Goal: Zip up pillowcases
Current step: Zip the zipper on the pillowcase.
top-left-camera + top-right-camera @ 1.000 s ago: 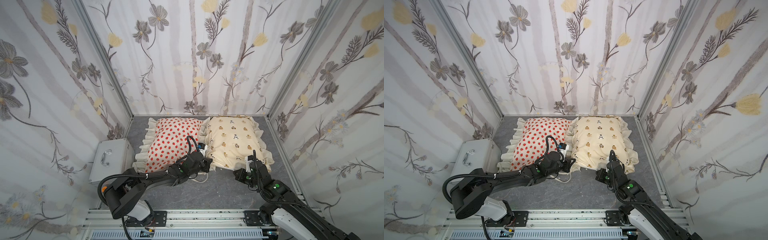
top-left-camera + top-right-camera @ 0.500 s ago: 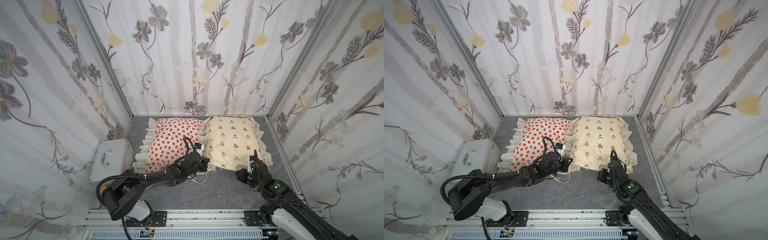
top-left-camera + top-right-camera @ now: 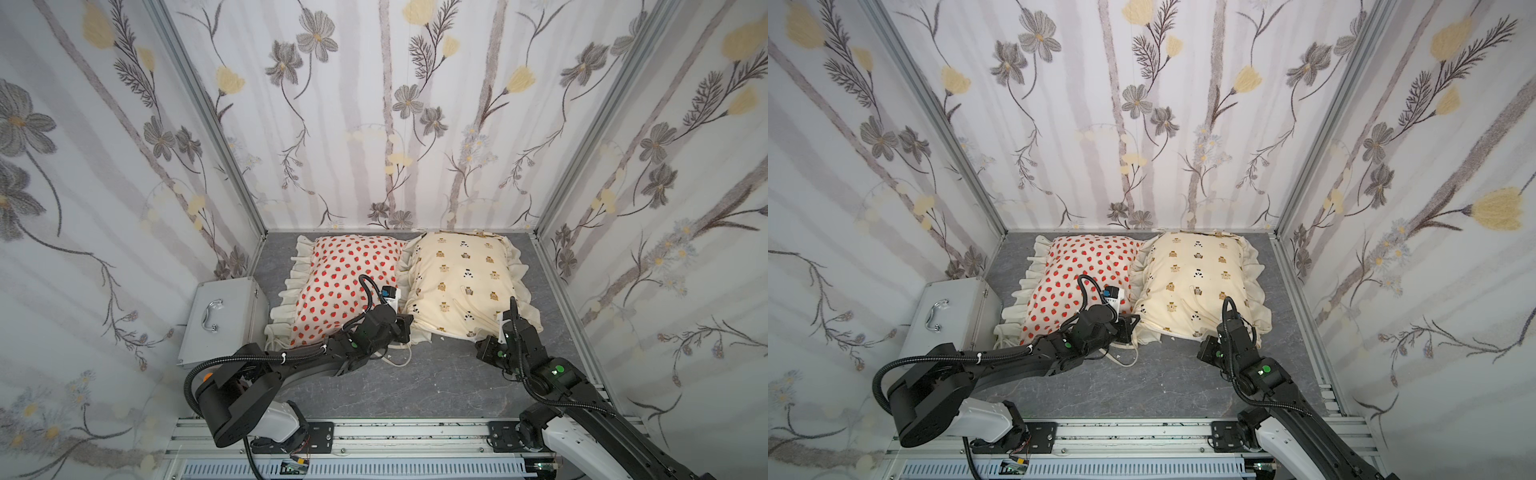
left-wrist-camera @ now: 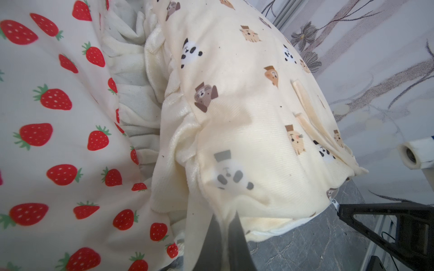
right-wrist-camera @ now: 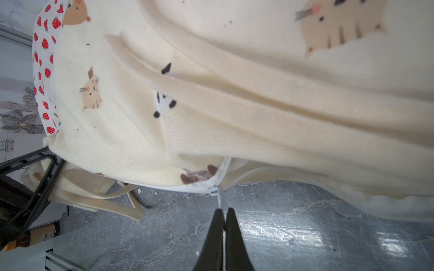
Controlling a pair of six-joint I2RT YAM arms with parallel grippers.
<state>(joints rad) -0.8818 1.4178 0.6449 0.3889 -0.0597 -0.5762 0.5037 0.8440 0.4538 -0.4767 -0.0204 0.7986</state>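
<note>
Right hand [image 5: 224,210] first: tips pressed together, nipping the thin white zipper pull [image 5: 219,201], with the slider [image 5: 214,192] just beyond them on the near edge of the animal-print pillowcase [image 5: 112,131]. Left hand [image 4: 224,223] is clamped on a fold of cream fabric at that pillowcase's near corner, the corner beside its neighbour, so the seam is braced between the two hands. Progress, as I read it: from the slider toward the left hand the white zip tape looks joined, while on the slider's other side the tape forks apart, so a stretch is left to close there. In a top view the left arm [image 3: 291,365] reaches long and low over the desk [image 3: 436,374] toward that corner, and the right arm [image 3: 540,365] comes in short, wrist tipped down at the pillowcase's near edge. The strawberry pillowcase [image 3: 345,270] lies touching the animal-print one, ruffle against ruffle. Its zip is hidden, so whether it is done I cannot tell.
</note>
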